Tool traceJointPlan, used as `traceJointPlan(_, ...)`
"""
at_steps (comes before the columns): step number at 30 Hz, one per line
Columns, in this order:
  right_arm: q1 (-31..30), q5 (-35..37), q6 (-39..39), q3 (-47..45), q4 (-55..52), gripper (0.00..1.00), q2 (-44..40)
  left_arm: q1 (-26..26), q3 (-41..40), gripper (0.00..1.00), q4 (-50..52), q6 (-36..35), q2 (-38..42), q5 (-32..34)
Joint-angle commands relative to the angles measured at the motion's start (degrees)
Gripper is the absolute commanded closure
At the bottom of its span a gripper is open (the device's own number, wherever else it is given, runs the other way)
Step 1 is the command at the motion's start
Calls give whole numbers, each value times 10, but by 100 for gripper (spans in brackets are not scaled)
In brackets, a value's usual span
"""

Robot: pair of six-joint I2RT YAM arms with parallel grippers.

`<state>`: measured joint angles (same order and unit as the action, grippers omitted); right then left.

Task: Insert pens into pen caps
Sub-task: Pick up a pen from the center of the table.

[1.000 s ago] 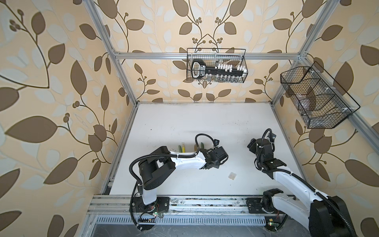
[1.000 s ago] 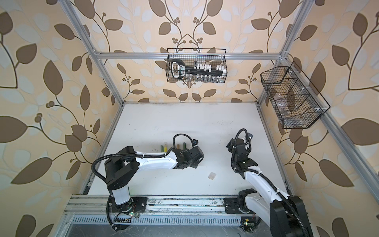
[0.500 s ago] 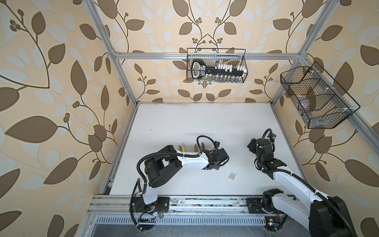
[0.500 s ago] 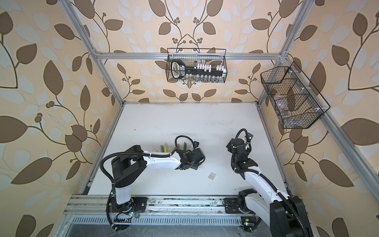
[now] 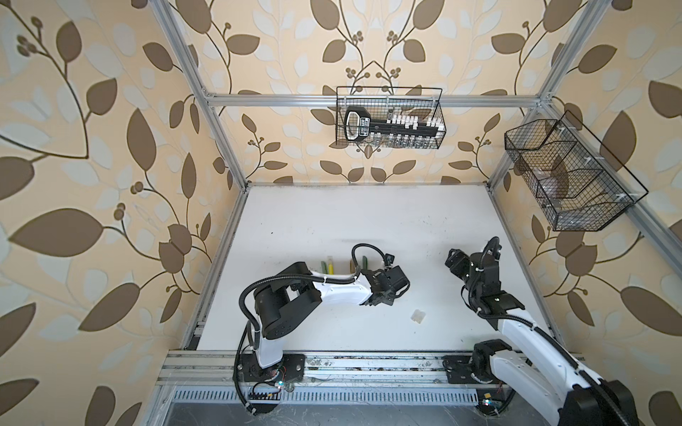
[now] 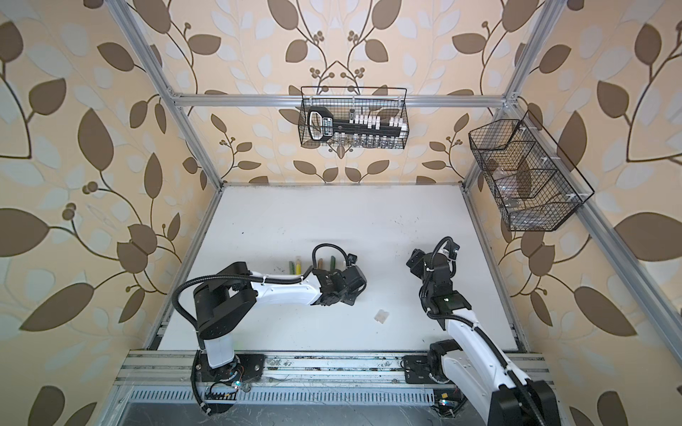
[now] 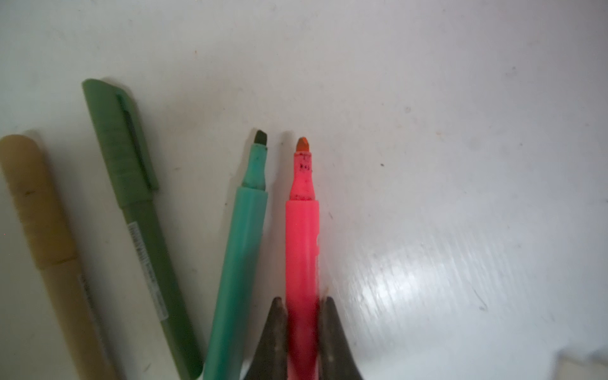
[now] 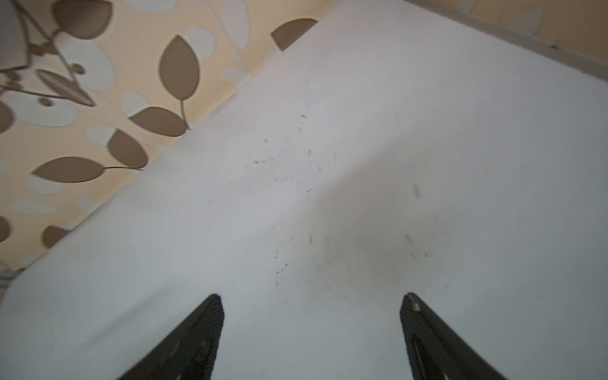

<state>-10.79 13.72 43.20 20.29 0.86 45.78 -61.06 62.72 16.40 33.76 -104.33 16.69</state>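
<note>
We are at the grasping step: the left gripper point(image 7: 303, 301) is clamped on the pink marker point(image 7: 302, 243), lower centre of its wrist view. The right gripper point(image 8: 311, 304) stands spread, empty. Next, we think, it must be lifted toward a cap point(image 5: 419, 316).

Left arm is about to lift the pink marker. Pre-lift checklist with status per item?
1. Left gripper shut on pink-red marker: ok, jaws press both sides of the barrel.
2. Nib bare for capping: ok, no cap on it.
3. Clearance from green marker: cannot tell; there is a gap at the tips, but it runs close by the jaws.
4. Right gripper open: ok, jaws wide over bare table.
5. Cap in right gripper: not ok, it holds nothing.
6. Cap reachable: cannot tell; none is seen free between the arms.
</note>
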Motion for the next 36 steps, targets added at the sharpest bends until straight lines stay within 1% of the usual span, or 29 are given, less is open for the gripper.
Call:
traceJointPlan(1, -48, -112, 64, -13, 17, 9, -59, 1, -14, 98, -33, -18, 74, -4)
traceJointPlan(4, -129, -140, 118, -29, 79, 8, -77, 1, -35, 100, -60, -21, 116, -8)
traceJointPlan(8, -235, -117, 160, -39, 148, 8, -53, 1, -71, 100, -110, -32, 173, -24)
traceJointPlan(12, -295, -100, 188, -41, 217, 8, -3, 0, -101, 100, -140, -41, 214, -47)
traceJointPlan(13, -304, -104, 193, -38, 236, 10, 16, 0, -107, 100, -145, -45, 238, -53)
traceJointPlan(17, -330, -128, 204, -18, 297, 18, 92, 0, -118, 100, -155, -59, 259, -72)
traceJointPlan(20, -342, -128, 214, -11, 328, 29, 129, 0, -127, 100, -167, -63, 267, -84)
traceJointPlan(21, -343, -127, 217, -9, 330, 34, 135, -1, -128, 100, -167, -63, 270, -87)
traceJointPlan(22, -343, -124, 218, -7, 330, 43, 140, 0, -129, 100, -167, -64, 272, -89)
traceJointPlan(24, -342, -117, 215, -3, 324, 54, 142, 0, -129, 100, -166, -67, 275, -98)
traceJointPlan(27, -342, -107, 210, 0, 314, 75, 142, -1, -137, 100, -175, -73, 276, -111)
traceJointPlan(29, -343, -108, 212, 0, 316, 90, 144, -1, -148, 93, -189, -73, 279, -111)
traceJointPlan(30, -344, -108, 214, 1, 318, 95, 146, 0, -152, 88, -192, -73, 278, -113)
traceJointPlan(31, -346, -111, 217, 1, 321, 99, 149, 0, -153, 80, -193, -73, 277, -113)
traceJointPlan(32, -350, -111, 220, 2, 324, 100, 150, 0, -152, 74, -193, -73, 274, -113)
traceJointPlan(34, -360, -106, 222, 5, 324, 100, 153, 0, -148, 67, -189, -76, 266, -111)
traceJointPlan(36, -369, -98, 217, 10, 323, 100, 153, 0, -143, 66, -187, -80, 254, -107)
